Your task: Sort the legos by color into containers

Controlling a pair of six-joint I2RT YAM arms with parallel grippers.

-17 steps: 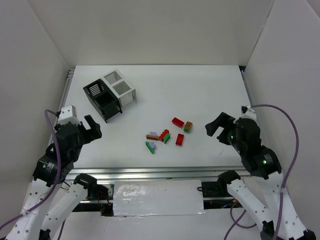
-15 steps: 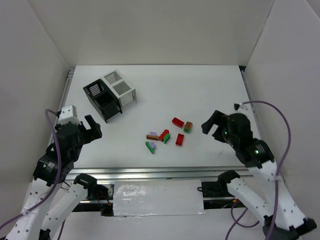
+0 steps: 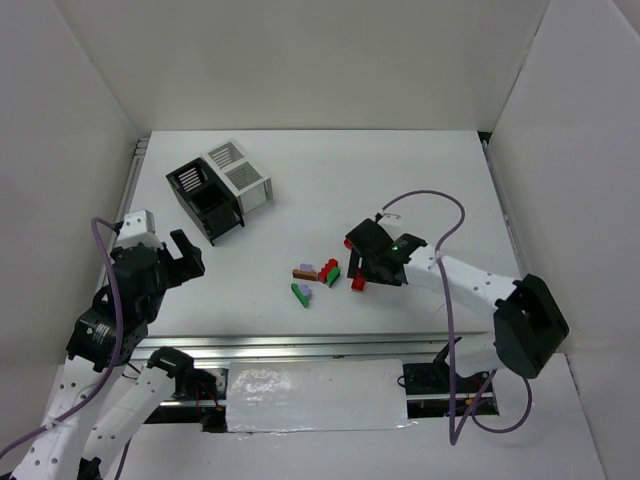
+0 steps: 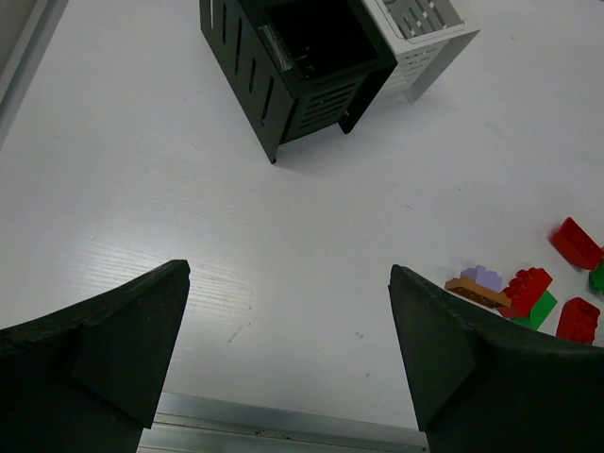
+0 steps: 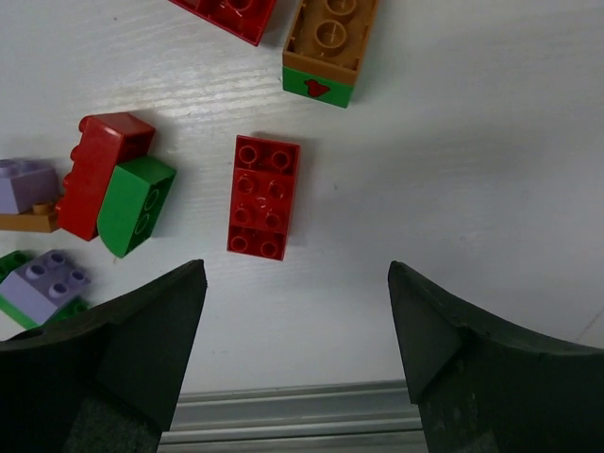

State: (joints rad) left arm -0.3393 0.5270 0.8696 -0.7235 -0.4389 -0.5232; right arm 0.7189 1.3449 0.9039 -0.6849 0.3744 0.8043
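Note:
The legos lie in a loose cluster at mid-table. In the right wrist view I see a red 2x4 brick (image 5: 263,196), a brown-on-green brick (image 5: 326,42), a red and green pair (image 5: 118,189), another red brick (image 5: 226,11) and pale purple bricks (image 5: 42,280). My right gripper (image 5: 297,349) (image 3: 362,262) is open and empty, hovering just above the red 2x4 brick (image 3: 357,284) and hiding the brown one from above. The black bin (image 3: 205,200) and white bin (image 3: 242,175) stand joined at the back left. My left gripper (image 3: 185,255) (image 4: 288,349) is open and empty, near the black bin (image 4: 302,66).
The metal rail (image 3: 300,345) runs along the table's near edge and shows at the bottom of the right wrist view (image 5: 302,415). White walls close in the table on three sides. The right arm's purple cable (image 3: 450,215) loops above the table.
My right arm has swung left from the table's right side to over the lego cluster. The left arm, bricks and bins have not moved.

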